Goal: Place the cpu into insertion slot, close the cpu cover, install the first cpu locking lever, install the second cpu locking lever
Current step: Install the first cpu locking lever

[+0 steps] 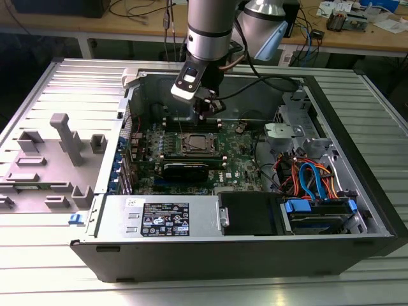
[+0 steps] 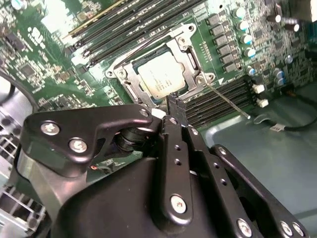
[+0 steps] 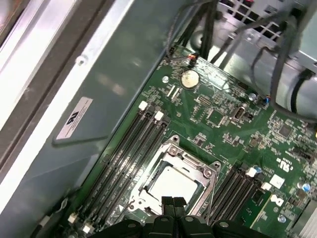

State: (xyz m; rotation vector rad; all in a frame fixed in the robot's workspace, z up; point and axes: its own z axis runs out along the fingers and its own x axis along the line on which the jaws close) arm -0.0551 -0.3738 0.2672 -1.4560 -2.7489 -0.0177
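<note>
The gripper (image 1: 203,115), fingertips (image 3: 167,202) pressed together on nothing, hangs close over the edge of the insertion slot (image 2: 134,68), in the far half of the open computer case (image 1: 255,252). The cpu (image 2: 161,79) lies flat in that slot with the cpu cover (image 2: 188,49) down around it. A thin locking lever (image 2: 229,102) juts out from one corner.

1. cpu (image 2: 161,79): flat sq. chip, dull silver-grey top, face up, seated level in insertion slot (image 1: 183,145).
2. insertion slot: sq. socket w/ thin metal rim, set in green board (image 2: 44,74) betw. 2 banks of memory slots (image 2: 218,101).
3. cpu cover (image 2: 192,58): silver frame plate, lying flat over cpu; chip top shows thru window.
4. locking lever (image 2: 228,100): 1 thin rod, angled out from socket corner.
</note>
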